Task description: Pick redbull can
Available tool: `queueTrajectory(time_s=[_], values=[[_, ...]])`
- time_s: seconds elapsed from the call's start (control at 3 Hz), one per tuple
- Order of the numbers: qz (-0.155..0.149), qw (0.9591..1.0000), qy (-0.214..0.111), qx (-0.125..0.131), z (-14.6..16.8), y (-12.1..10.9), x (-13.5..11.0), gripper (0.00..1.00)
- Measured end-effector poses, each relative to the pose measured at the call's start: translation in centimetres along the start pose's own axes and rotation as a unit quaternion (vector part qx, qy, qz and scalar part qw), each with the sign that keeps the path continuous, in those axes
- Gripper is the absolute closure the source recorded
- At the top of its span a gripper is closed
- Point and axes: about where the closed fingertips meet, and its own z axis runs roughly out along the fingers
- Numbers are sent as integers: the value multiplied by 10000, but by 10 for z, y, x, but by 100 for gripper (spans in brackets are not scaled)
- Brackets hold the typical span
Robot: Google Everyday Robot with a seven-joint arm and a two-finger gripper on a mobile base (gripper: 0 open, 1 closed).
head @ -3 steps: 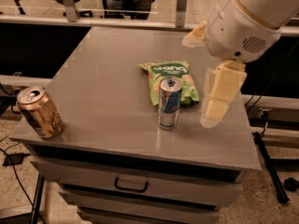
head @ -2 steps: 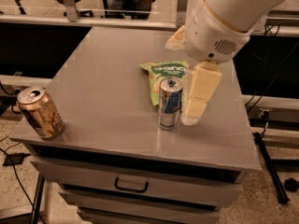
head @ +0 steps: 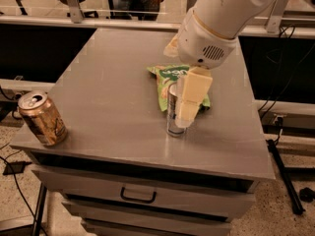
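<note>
At the left edge of the grey, dull-metal desk (head: 108, 92) a stubby gold-brown can (head: 42, 118) stands on the front corner, its top open and shiny. Near the middle lies a crinkled green snack bag (head: 170, 75), and right in front of it stands the redbull can (head: 172, 113), slim, silver and upright. The pincer (head: 176, 86) hangs from a smooth white rounded arm (head: 216, 18) at the upper right. It stands wide. One blocky cream finger (head: 189, 97) is down across the can's right side, though I cannot tell if it touches. The other finger (head: 171, 45) is well back over the bag. A second ago that near finger hung clear to the can's right. Both cans and the bag have stayed put.
</note>
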Motion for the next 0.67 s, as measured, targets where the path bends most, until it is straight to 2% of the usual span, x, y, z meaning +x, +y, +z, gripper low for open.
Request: queueTrajectory(time_s=[0.33,0.67], values=[[149,9999,48,-14,10,-10,12,0],[158,9999,50,-3,11,-11,12,14]])
